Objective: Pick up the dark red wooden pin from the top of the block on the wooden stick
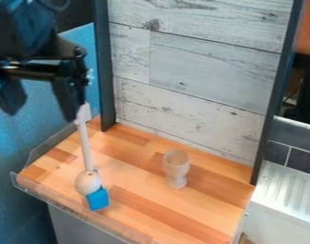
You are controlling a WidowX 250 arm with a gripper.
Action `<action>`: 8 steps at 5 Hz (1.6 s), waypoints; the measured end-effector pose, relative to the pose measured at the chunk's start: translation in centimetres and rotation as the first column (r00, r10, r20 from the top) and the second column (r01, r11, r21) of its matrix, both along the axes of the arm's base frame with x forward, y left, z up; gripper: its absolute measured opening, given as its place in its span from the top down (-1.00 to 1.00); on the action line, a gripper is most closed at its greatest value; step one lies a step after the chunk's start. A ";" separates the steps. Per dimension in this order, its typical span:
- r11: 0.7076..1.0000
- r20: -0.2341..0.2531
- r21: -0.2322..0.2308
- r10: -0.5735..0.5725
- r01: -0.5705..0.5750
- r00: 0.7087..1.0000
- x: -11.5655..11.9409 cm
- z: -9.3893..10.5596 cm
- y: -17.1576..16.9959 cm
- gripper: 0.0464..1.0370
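In the upper left the black gripper point(42, 113) hangs down with its two fingers spread wide apart, nothing visible between them. A pale rod point(87, 152) runs from beside the right-hand finger down to the wooden surface. Its white upper end lies next to that finger; whether they touch I cannot tell. At its lower end, a wooden ball point(88, 182) is right against a blue cube point(98, 198) near the front left edge. A pale, goblet-shaped cup point(176, 163) stands upright right of the middle.
The wooden tabletop point(135, 186) has a clear raised rim point(67, 206) along its front left side. Behind it rises a grey plank panel point(195, 81) between dark posts point(103, 66). At the lower right is a white ridged surface point(287, 195).
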State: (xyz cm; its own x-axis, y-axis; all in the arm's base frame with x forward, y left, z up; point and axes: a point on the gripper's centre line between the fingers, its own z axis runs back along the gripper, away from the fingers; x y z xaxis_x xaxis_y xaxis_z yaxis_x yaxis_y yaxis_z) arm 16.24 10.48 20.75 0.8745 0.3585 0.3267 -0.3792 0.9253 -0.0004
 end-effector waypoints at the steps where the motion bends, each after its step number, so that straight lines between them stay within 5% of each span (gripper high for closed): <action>1: 0.994 0.006 0.003 0.114 -0.114 0.994 1.1 0.9 3.3 -0.92; 4: 0.945 0.035 0.008 0.327 -0.328 0.944 4.2 0.3 10.8 -0.92; 8: 0.919 0.081 0.013 0.392 -0.394 0.916 10.1 -2.2 12.3 -0.92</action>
State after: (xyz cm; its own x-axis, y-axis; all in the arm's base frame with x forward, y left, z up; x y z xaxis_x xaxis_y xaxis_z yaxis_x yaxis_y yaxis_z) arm 26.35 22.76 18.55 0.6377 0.6577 0.4010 -0.7121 0.7018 -0.0187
